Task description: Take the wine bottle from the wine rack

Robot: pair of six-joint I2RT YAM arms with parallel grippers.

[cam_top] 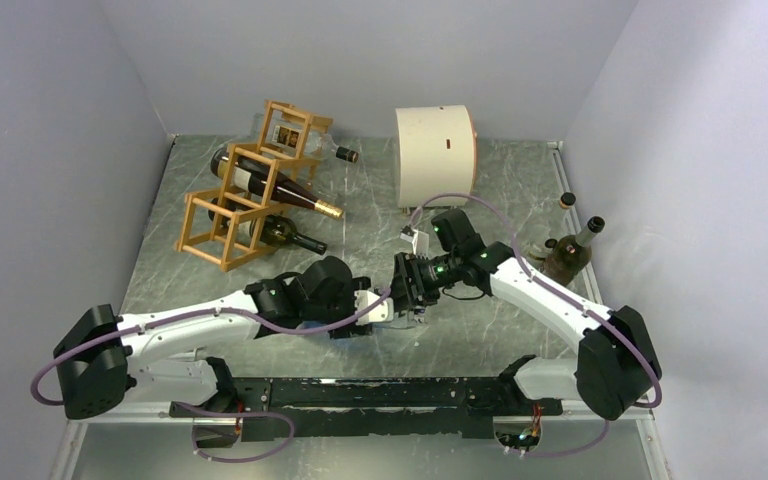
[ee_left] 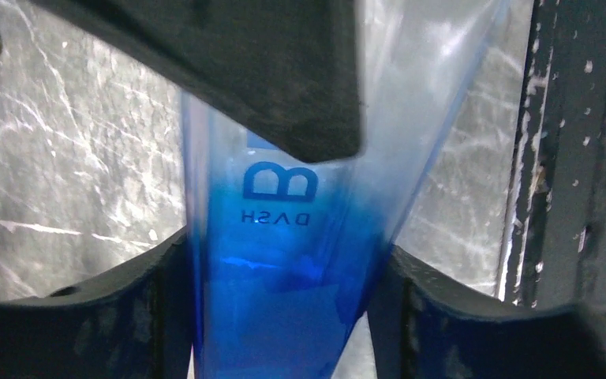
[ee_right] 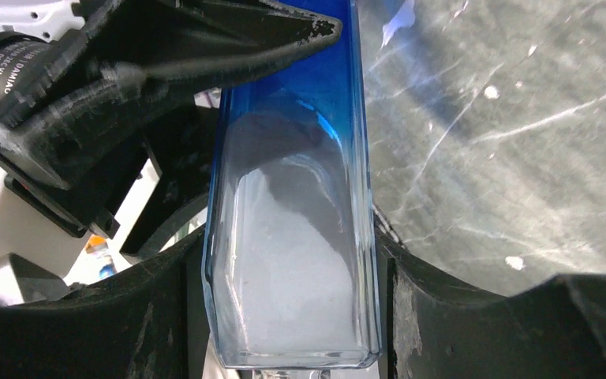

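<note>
Left wrist view: the left jaws are clamped on a blue-tinted clear flask [ee_left: 284, 284] over the middle of the bench [cam_top: 370, 180], and the right jaws grip the same flask's clear end, so both arms are occupied. At three o'clock a brown bottle [cam_top: 568, 256] stands upright. Farther back, at ten o'clock, the wine rack [cam_top: 245, 195] holds three bottles on their sides, necks jutting toward four o'clock. The gold-capped wine bottle [cam_top: 280, 188] lies in the middle cell. Being glass, it is likely heavy, rigid, slick and breakable. The exposed neck looks the best hold, drawn out along its axis from the light frame.
</note>
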